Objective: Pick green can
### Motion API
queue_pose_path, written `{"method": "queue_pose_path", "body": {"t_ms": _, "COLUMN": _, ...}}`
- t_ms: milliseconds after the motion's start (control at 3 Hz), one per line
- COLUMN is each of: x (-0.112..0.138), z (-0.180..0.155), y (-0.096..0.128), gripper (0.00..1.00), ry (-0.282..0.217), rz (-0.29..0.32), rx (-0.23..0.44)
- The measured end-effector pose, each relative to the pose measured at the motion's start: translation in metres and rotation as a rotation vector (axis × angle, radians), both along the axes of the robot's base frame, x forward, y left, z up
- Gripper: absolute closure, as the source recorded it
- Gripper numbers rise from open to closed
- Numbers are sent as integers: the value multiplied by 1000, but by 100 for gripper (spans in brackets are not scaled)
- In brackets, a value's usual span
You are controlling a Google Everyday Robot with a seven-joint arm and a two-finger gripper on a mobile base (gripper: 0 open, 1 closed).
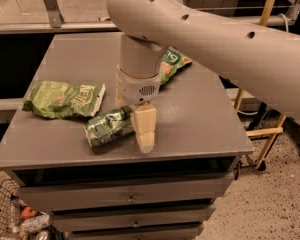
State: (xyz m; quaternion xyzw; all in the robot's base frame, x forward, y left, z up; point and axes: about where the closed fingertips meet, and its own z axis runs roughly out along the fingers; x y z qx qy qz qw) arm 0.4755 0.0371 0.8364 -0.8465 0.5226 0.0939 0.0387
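Observation:
The green can lies on its side near the front edge of the grey cabinet top. It is shiny green with pale markings, and its silver end faces front left. My gripper hangs from the big white arm, pointing down. It is low over the top, right against the can's right end. Its cream tip touches or nearly touches the can. The arm's wrist is above the can's far right end.
A crinkled green chip bag lies to the left of the can. A second chip bag lies behind the wrist. The cabinet has drawers below. A wire basket with litter stands at the bottom left, and yellow frame legs stand at the right.

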Motion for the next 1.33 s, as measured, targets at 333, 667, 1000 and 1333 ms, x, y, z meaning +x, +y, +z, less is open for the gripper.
{"method": "queue_pose_path", "body": {"t_ms": 333, "x": 6, "z": -8, "y": -1, "gripper": 38, "ry": 7, "rz": -15, "rx": 0}}
{"method": "queue_pose_path", "body": {"t_ms": 667, "x": 20, "z": -1, "y": 0, "gripper": 62, "ry": -8, "rz": -27, "rx": 22}}
{"method": "queue_pose_path", "body": {"t_ms": 1000, "x": 28, "z": 16, "y": 6, "gripper": 85, "ry": -18, "rz": -24, "rx": 68}}
{"method": "queue_pose_path", "body": {"t_ms": 1333, "x": 39, "z": 36, "y": 5, "gripper": 100, "ry": -30, "rz": -40, "rx": 108}}
